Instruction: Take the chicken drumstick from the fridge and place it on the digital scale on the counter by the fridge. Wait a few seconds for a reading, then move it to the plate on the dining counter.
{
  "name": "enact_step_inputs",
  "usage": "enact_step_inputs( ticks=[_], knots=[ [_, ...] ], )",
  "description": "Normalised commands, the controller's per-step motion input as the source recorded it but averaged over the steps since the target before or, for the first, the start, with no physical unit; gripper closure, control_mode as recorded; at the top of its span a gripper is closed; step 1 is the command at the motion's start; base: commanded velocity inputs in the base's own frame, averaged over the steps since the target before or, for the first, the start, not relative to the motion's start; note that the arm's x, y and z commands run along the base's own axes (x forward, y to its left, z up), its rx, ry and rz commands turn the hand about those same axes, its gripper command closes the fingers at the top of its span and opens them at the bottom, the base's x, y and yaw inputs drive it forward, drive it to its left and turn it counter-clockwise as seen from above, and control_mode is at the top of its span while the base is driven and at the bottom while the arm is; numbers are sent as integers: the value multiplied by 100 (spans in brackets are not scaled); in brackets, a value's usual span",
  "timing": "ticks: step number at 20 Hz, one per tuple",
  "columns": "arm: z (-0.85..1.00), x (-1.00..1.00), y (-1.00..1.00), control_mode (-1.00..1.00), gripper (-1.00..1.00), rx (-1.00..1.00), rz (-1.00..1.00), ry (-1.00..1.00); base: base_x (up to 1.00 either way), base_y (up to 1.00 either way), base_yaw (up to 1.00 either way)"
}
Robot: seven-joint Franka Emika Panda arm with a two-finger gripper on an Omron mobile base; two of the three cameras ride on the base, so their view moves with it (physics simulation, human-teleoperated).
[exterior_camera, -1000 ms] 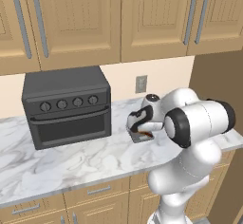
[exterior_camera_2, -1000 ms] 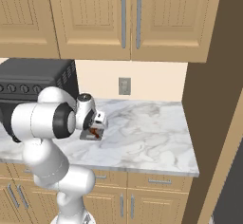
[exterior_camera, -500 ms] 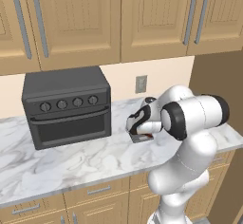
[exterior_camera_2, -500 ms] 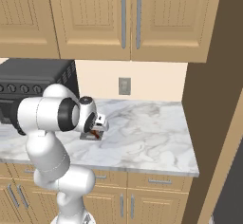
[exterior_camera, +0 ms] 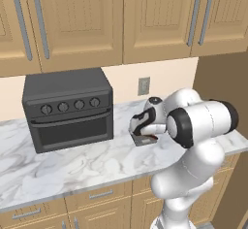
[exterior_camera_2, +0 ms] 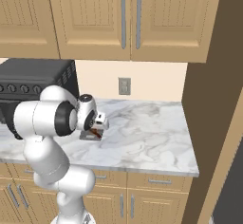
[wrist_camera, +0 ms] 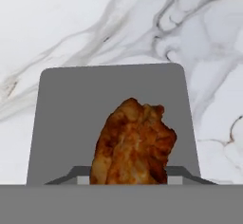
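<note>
The chicken drumstick (wrist_camera: 133,142) is a glossy reddish-brown lump lying on the digital scale (wrist_camera: 61,114), a flat dark grey square on the marble counter. In the hand view it fills the gap between my gripper's (wrist_camera: 128,178) fingertips, which are shut on it. In the left base view my gripper (exterior_camera: 143,127) points down over the scale (exterior_camera: 141,141). The right base view shows the gripper (exterior_camera_2: 98,127), the scale (exterior_camera_2: 87,136) and a bit of the drumstick (exterior_camera_2: 96,133). A dark grey strip of the fridge (exterior_camera_2: 235,180) is at the far right. The plate and dining counter are out of view.
A black knobbed toaster oven (exterior_camera: 68,109) stands on the marble counter (exterior_camera: 72,167) to the left of the scale. Wooden wall cabinets (exterior_camera: 121,19) hang overhead. A tall wooden panel (exterior_camera_2: 209,99) closes the counter's right end. A wall outlet (exterior_camera_2: 124,86) sits behind.
The gripper's fingers have closed from wide open onto the drumstick on the scale. The arm's elbow has shifted slightly; the drumstick and scale stay in place.
</note>
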Motion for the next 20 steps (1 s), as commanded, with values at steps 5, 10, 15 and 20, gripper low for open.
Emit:
enact_step_inputs(
  ticks=[5,10,15,20],
  knots=[
    [66,-43,0,-100,100,0,0,-3,0,0,0],
    [100,-84,0,-100,100,2,0,-6,0,0,0],
    [100,-100,0,-100,100,4,0,-1,0,0,0],
    [95,-100,0,-100,100,5,-2,0,0,0,0]
  ],
)
